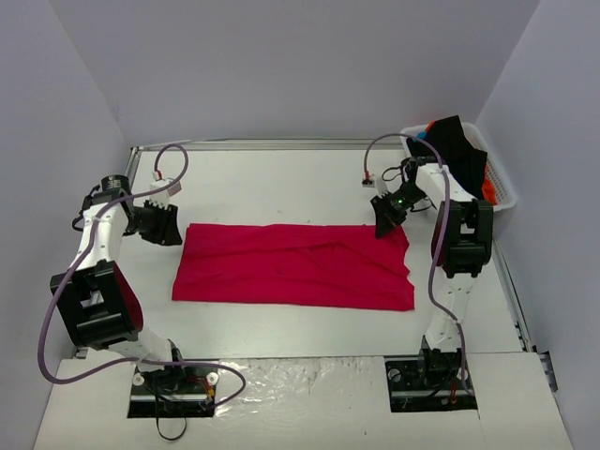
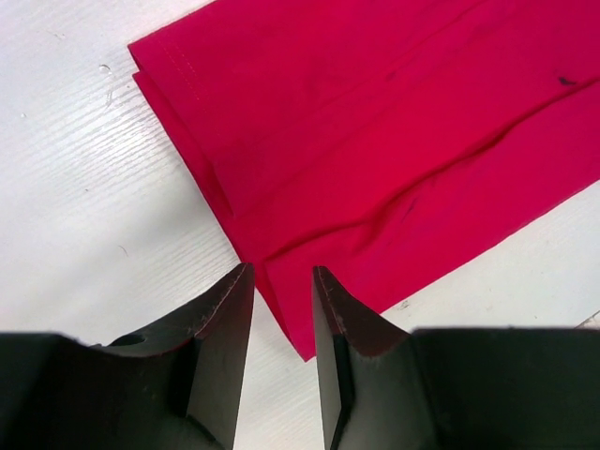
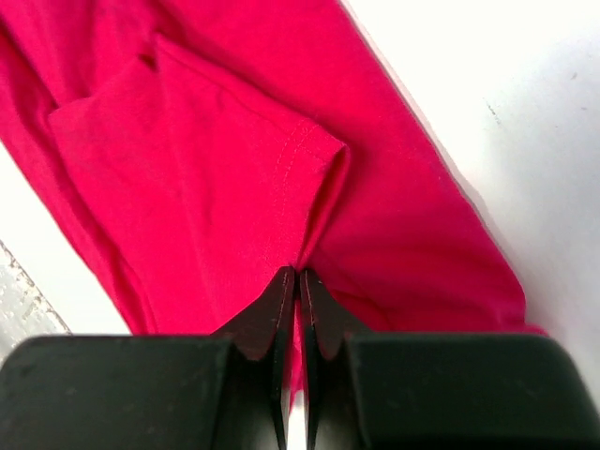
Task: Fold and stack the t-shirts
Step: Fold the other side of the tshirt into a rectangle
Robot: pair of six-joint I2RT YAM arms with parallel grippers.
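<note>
A crimson-red t-shirt (image 1: 295,267) lies folded lengthwise into a long band across the middle of the table. My left gripper (image 1: 165,225) is open and empty, just off the shirt's far-left corner; in the left wrist view that left edge (image 2: 375,159) lies ahead of my parted fingers (image 2: 281,281). My right gripper (image 1: 386,217) is shut on the shirt's far-right corner; in the right wrist view the red cloth (image 3: 216,159) puckers where the jaws (image 3: 297,277) pinch it. No neck label shows.
A white slatted basket (image 1: 502,183) stands at the far right with a black shirt (image 1: 459,150) and bits of orange and blue cloth in it. Grey walls close in the table on three sides.
</note>
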